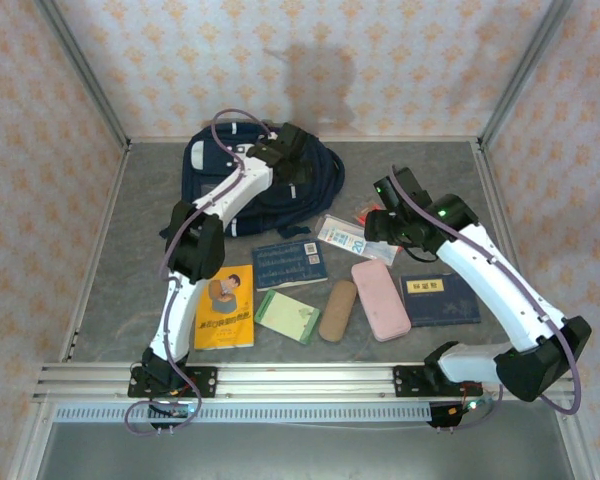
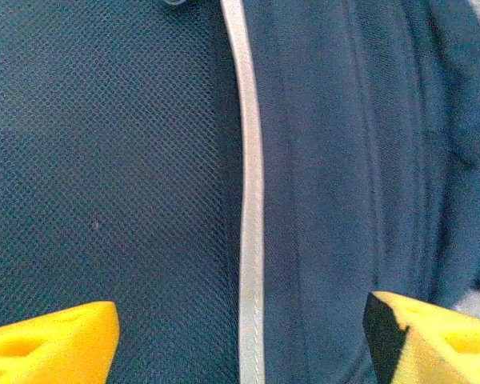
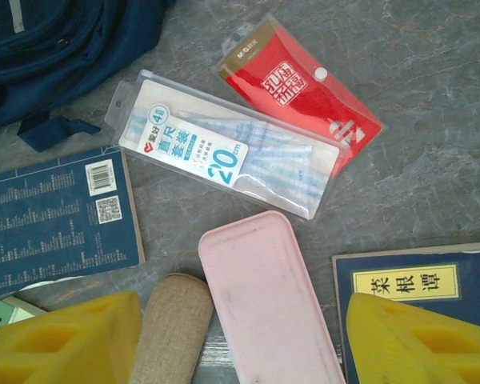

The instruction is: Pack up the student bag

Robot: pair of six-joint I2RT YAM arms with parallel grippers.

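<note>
Both gape: left tool [image 2: 240,344] over woven-mesh student bag [image 2: 104,160], right tool [image 3: 244,340] above rounded pink case [image 3: 260,280].

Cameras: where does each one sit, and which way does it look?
Top external: above, behind the arms, looking down at the table; both arms show.
Left wrist: on the left arm, facing down onto the student bag; left end effector fingertips show.
Right wrist: on the right arm, facing down at the pink case; right end effector fingertips show.
Shared: top and right wrist both see the pink case.
</note>
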